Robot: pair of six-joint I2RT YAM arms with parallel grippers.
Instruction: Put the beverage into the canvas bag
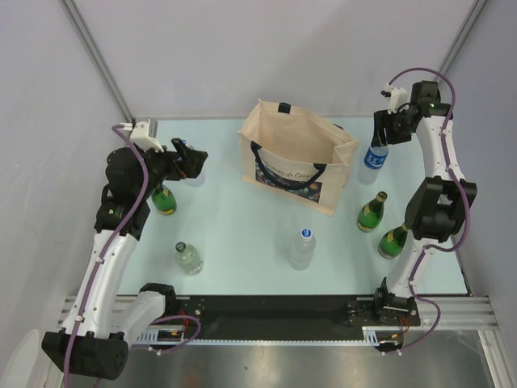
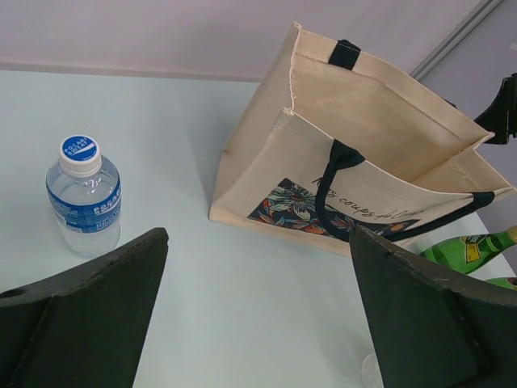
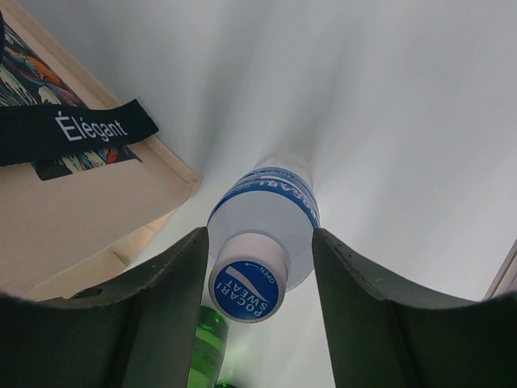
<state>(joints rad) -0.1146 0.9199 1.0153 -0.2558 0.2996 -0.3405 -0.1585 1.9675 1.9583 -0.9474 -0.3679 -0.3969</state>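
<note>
The beige canvas bag [image 1: 295, 158] with navy handles stands open at the back middle of the table; it also shows in the left wrist view [image 2: 363, 137]. My right gripper [image 1: 381, 133] is at the bag's right side, closing on the shoulders of an upright Pocari Sweat bottle [image 1: 373, 159]. In the right wrist view, its blue cap [image 3: 248, 288] sits between my fingers [image 3: 161, 307], and the right gripper [image 3: 260, 234] spans the bottle. My left gripper [image 1: 190, 158] is open and empty left of the bag, as the left wrist view [image 2: 258, 242] shows.
A second Pocari bottle [image 2: 83, 194] stands near my left gripper. A green bottle [image 1: 164, 200] and a clear one [image 1: 188, 257] stand on the left. A clear blue-capped bottle [image 1: 303, 248] stands front middle. Two green bottles [image 1: 371, 212] [image 1: 393, 240] stand on the right.
</note>
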